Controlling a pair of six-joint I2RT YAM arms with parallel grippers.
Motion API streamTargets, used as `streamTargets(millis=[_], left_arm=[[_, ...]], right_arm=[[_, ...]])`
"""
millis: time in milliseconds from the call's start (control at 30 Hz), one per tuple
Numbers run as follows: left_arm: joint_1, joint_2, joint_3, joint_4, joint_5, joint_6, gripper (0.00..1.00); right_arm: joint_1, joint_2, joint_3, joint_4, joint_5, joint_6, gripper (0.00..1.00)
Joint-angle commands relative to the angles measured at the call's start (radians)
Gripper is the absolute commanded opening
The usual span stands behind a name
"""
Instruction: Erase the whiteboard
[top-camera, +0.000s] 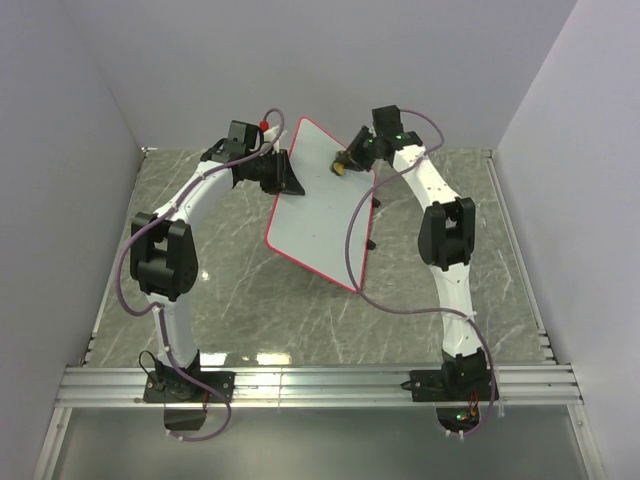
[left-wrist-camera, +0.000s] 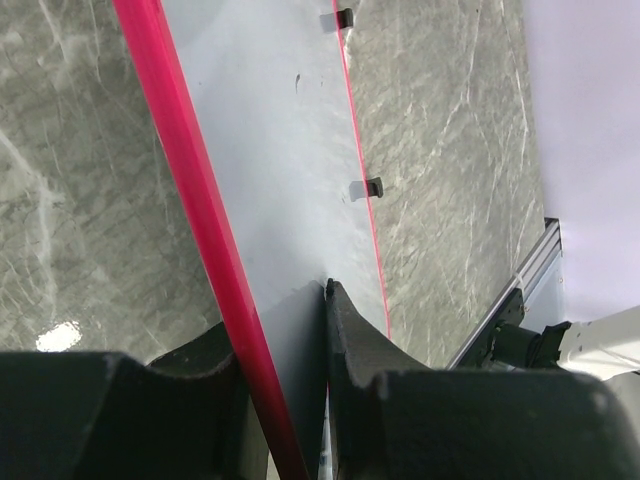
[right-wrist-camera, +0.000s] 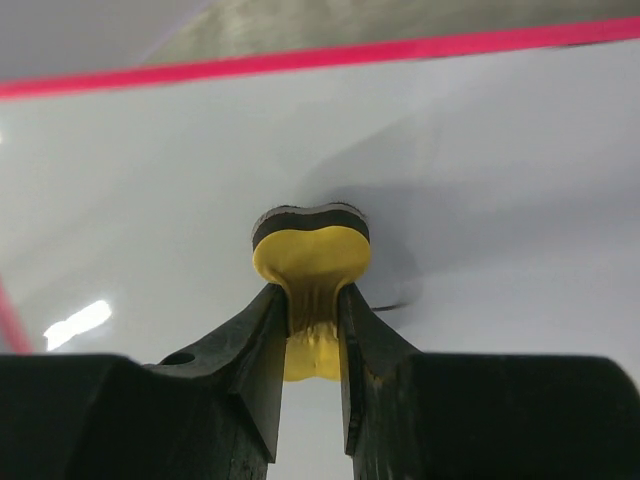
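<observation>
My left claw (left-wrist-camera: 282, 325) is closed narrow on the red-rimmed edge of the whiteboard (top-camera: 315, 210), which stands tilted between my two claws, its face running on ahead of my fingers. My right claw (right-wrist-camera: 310, 300) pinches the yellow eraser (right-wrist-camera: 310, 252) by its waist. The eraser's dark pad, just ahead of my fingertips, seems to touch the board's face.

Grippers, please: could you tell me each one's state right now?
Left gripper: closed on the whiteboard edge.
Right gripper: closed on the yellow eraser.
</observation>
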Motion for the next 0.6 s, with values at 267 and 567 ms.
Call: streamTargets(millis=[267, 567], left_arm=[[-0.194, 0.089, -0.052, -0.145, 0.041, 0.185, 0.00], [-0.202, 0.100, -0.050, -0.145, 0.050, 0.183, 0.00]], right_arm=[[-0.024, 0.061, -0.031, -0.268, 0.235, -0.160, 0.00], [0.011, 0.027, 0.015, 0.045, 0.042, 0.059, 0.00]])
